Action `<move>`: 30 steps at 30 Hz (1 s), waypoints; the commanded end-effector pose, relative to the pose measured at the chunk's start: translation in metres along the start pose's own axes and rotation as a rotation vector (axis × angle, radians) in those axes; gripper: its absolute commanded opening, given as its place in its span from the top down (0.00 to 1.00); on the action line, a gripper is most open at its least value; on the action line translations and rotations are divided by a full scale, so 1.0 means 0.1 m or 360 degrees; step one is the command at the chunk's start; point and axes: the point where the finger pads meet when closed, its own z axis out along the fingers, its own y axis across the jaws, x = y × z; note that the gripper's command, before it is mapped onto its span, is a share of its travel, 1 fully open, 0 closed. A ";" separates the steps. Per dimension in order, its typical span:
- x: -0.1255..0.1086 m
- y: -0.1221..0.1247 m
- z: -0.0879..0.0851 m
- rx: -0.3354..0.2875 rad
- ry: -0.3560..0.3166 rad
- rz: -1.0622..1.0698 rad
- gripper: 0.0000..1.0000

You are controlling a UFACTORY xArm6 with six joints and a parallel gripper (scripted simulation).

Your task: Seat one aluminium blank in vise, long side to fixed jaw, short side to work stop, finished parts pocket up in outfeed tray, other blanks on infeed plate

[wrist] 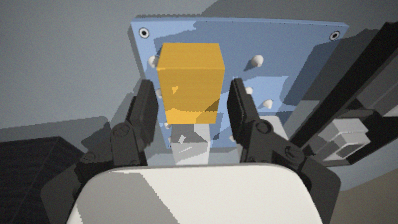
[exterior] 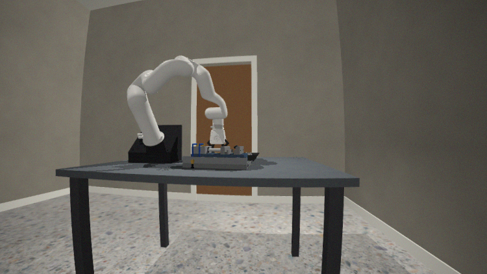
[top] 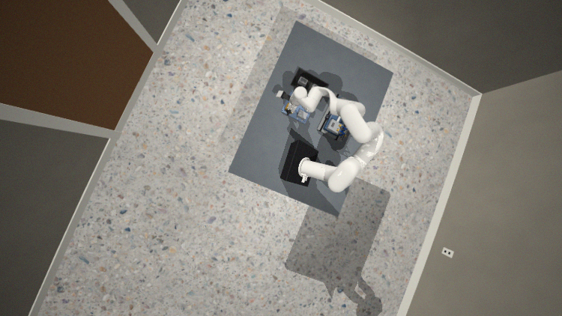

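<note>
Brass blank (wrist: pixel 190 82) is sitting on the blue infeed plate (wrist: pixel 295 42) among its pins while we're hovering our gripper (wrist: pixel 192 107) right over it, jaws spread wide, a finger (wrist: pixel 145 112) flanking either side without touching.

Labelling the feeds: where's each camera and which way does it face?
Top: overhead, looking down at the table; the whole arm shows.
Exterior: low, off the table, facing the door; arm and gripper show.
Wrist: behind the open gripper, looking down at a brass blank on the infeed plate; its fingers and white body show.
Top and wrist share the plate.
</note>
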 end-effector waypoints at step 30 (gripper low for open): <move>0.01 0.01 -0.49 -0.0004 0.0004 0.0002 0.31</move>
